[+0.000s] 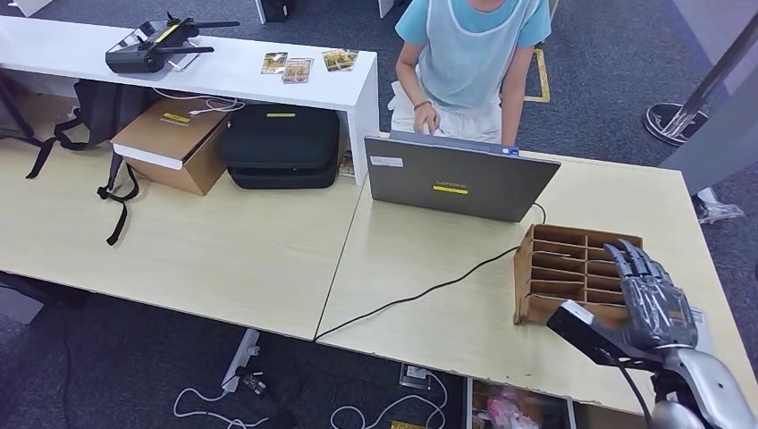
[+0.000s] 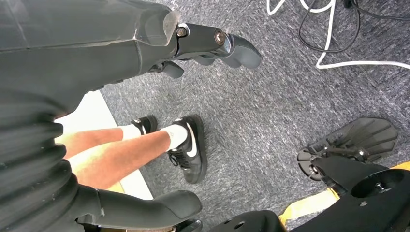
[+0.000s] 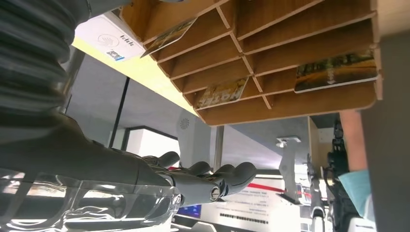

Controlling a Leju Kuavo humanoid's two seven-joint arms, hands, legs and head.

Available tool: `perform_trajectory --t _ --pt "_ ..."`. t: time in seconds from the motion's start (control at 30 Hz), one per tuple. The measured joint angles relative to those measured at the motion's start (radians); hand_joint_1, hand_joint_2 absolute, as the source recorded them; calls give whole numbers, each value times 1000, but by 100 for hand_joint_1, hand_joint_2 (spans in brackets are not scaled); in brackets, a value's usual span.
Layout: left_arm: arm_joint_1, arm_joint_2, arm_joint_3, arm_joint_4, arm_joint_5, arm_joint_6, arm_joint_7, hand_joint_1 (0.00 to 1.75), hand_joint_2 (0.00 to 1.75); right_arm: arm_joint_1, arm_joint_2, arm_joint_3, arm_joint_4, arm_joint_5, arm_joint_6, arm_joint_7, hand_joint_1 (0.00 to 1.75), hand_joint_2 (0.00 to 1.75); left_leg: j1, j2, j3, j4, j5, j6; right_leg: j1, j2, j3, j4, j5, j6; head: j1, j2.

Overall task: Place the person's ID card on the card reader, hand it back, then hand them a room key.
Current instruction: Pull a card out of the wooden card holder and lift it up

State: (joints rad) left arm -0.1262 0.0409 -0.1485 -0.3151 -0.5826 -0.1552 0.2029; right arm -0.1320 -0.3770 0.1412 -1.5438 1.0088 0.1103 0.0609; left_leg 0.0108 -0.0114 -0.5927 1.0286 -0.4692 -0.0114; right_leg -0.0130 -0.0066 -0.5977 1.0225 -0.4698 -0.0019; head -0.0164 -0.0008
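The right hand [image 1: 652, 299] hovers empty, fingers straight and close together, right beside the wooden card rack [image 1: 559, 268] on the bench [image 1: 429, 295], room key cards [image 3: 336, 72] lying flat in slots just beyond its fingertips.

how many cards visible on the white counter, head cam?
3: on the white counter, two side by side, one further right. More sit in the wooden rack.
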Motion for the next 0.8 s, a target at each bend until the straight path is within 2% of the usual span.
perform_trajectory --t 0.4,0.8 --pt "0 3 26 0 -6 -19 0 0 175 -39 3 4 89 -22 -5 0 0 175 0 0 0 0 0 0 0 0 0 0 0 0 0 0" --pt "1 8 48 0 -9 -26 0 0 175 -25 7 -24 82 -68 -26 2 0 175 0 0 0 0 0 0 0 0 0 0 0 0 0 0"
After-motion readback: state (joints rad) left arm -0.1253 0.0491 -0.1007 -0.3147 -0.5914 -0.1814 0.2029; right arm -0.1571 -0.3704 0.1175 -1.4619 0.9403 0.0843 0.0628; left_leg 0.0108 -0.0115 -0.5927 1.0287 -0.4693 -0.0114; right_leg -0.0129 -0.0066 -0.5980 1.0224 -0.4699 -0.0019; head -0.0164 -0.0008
